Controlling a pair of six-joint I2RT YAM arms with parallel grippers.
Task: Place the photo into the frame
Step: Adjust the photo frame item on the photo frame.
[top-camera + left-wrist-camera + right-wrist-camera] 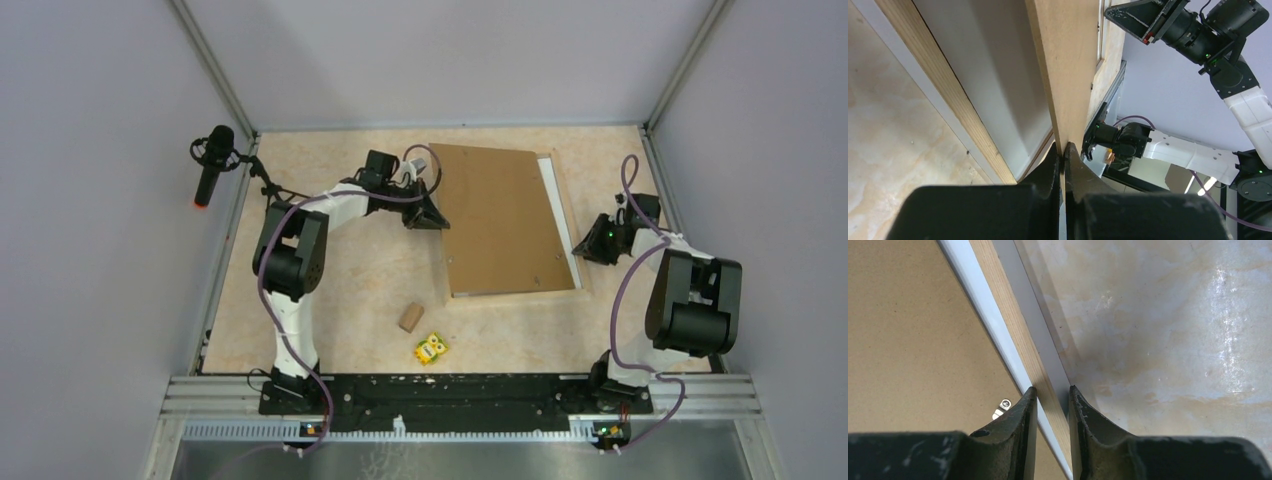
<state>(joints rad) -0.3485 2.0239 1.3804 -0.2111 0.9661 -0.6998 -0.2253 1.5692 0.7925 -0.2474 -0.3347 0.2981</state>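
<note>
On the far half of the table, the frame lies flat, long sides running away from the arm bases; only its right rail and near rail show from the top. Photo: printed face not visible in any view. Left wrist view shows a pale grey sheet inside the frame under the board; can't tell if that's the print. Brown backing board sits over the frame, skewed a bit, left edge lifted clear, right edge down by the white strip inside the right rail. Left claw is clamped on that raised left edge, fingers tight on both faces of the board. Right claw straddles the frame's right rail near its front end, one finger on the inner side, one on the outer, pale wood filling the gap, so it reads as gripping the rail. Small metal tab on the board just beside the inner finger. Nearer the bases, well apart from the frame: small brown block and yellow owl toy, close together. Black microphone stands off the table's far-left corner.
</note>
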